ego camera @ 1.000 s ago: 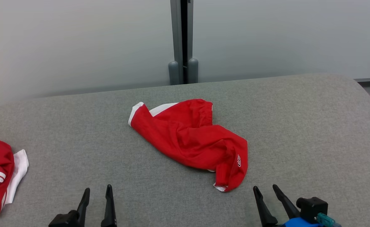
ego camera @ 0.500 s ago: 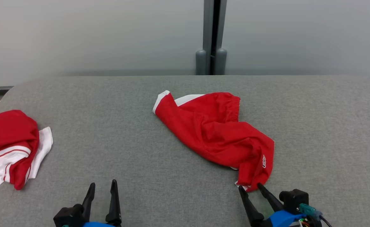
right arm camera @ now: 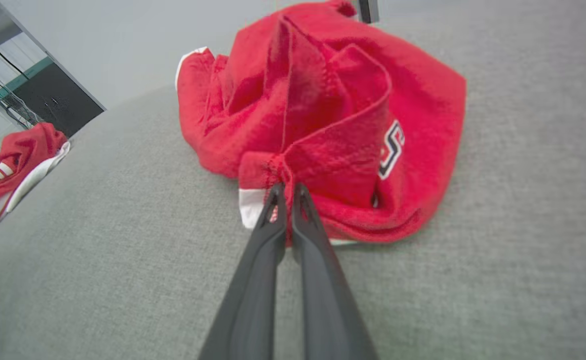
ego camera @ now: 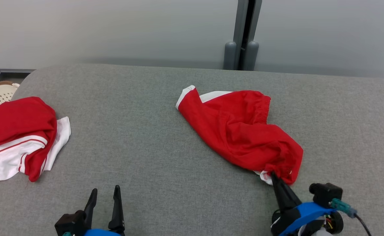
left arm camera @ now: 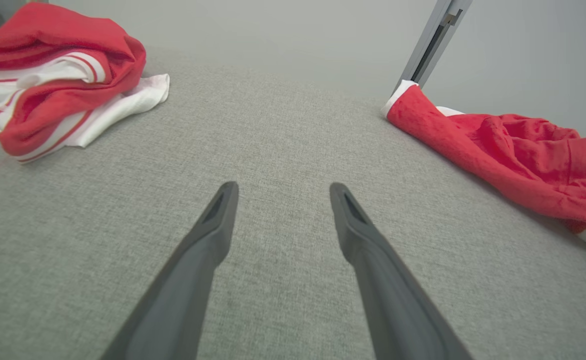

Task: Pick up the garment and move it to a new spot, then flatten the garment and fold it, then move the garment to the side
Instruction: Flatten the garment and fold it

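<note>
Left claw (ego camera: 105, 189) at 7 o'clock, released, fingers apart. Right claw (ego camera: 273, 176) at 5 o'clock, clenched on near hem of shorts (ego camera: 241, 131). Shorts lie crumpled on bench (ego camera: 165, 164), running from the claw toward 12 o'clock. Red-white pile (ego camera: 18, 137) at 9 o'clock, well apart. Post (ego camera: 244, 29) at 1 o'clock behind.

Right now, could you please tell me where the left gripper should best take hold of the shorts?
Probably by the white-edged cuff at the far left end of the shorts, approached from the left, low over the table. It juts out free of the bunched folds and lies opposite the near corner pinched by the right gripper.
</note>
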